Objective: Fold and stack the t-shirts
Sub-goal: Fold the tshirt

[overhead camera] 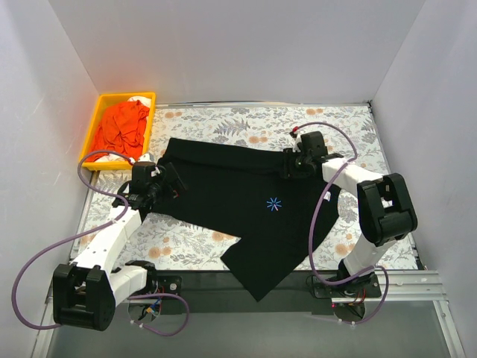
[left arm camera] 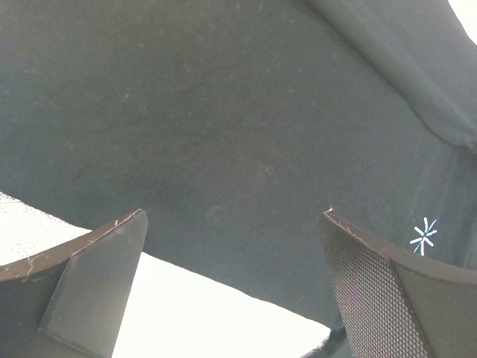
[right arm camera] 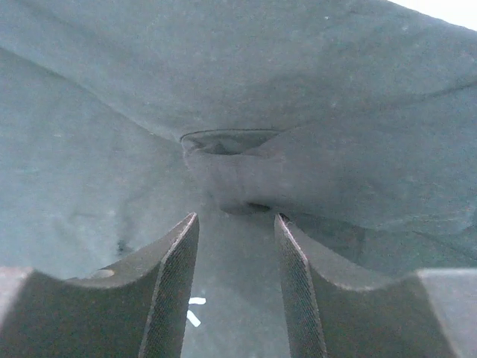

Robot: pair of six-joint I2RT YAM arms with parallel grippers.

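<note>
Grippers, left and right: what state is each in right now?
Left gripper: open wide above the black t-shirt, holding nothing.
Right gripper: partly open, a fold of the t-shirt at its tips, not clamped.

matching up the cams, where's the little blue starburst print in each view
Top external: starburst print near the middle, on the black t-shirt.
Left wrist: low right edge.
Right wrist: cannot tell; two pale strokes low centre might be it.
Shared landmark: the black t-shirt.

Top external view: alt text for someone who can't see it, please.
A large black t-shirt lies spread on a floral table, the left gripper at its left edge and the right gripper at its right. A yellow tray holds orange cloth.
</note>
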